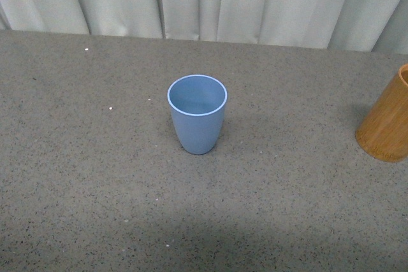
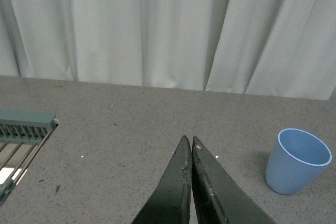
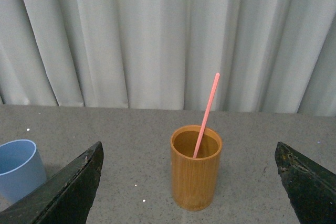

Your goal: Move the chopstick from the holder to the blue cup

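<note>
Leaning in holder (image 3: 195, 179), chopstick (image 3: 207, 114) nearly upright, tip up

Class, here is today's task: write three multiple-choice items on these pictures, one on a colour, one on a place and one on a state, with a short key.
1. What colour is the cup? A blue, B green, C white
2. Where is the chopstick? A in the cup, B in the holder, C in neither
3. The left gripper has its fingers: A shut, B wide open, C round the cup

Key: 1 A, its walls are light blue. 2 B, it leans out of the holder's mouth. 3 A, the tips touch with nothing between them.
</note>
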Controlling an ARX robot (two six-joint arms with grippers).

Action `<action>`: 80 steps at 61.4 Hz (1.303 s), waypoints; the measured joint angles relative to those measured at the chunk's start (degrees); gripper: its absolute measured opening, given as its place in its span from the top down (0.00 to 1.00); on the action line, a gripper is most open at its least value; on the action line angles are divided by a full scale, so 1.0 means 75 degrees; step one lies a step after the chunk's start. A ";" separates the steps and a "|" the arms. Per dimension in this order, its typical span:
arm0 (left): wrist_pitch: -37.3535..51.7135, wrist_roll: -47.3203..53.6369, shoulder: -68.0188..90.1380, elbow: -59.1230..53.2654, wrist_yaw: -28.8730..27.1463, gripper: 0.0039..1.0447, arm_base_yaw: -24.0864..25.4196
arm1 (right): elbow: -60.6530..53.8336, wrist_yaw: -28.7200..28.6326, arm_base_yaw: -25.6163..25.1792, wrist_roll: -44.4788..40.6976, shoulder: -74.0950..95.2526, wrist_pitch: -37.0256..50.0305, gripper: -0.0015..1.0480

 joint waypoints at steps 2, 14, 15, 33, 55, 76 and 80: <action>-0.0015 0.0000 -0.0044 0.0000 0.0003 0.97 0.0000 | 0.0000 0.0003 0.0000 0.0000 0.0000 0.0000 0.09; -0.0029 0.0000 -0.0085 0.0000 0.0003 0.97 0.0000 | 0.0000 0.0006 0.0000 0.0000 0.0000 0.0000 0.09; -0.0029 0.0000 -0.0085 0.0000 0.0006 0.97 0.0000 | 0.0000 0.0006 0.0000 0.0000 0.0000 0.0000 0.09; -0.0029 0.0000 -0.0087 0.0000 0.0003 0.55 0.0000 | 0.0373 0.2783 0.0819 0.0924 0.0950 -0.0466 0.09; -0.0035 0.0017 -0.0096 0.0000 0.0003 0.06 0.0000 | 0.2017 0.2938 -0.1714 0.2363 0.5371 0.1370 0.09; -0.0035 0.0017 -0.0096 0.0000 0.0003 0.06 0.0000 | 0.4232 0.0539 -0.2442 0.2961 0.8344 0.0358 0.09; -0.0035 0.0017 -0.0096 0.0000 0.0003 0.06 0.0000 | 0.4433 0.0475 -0.2317 0.3022 0.8687 0.0294 0.09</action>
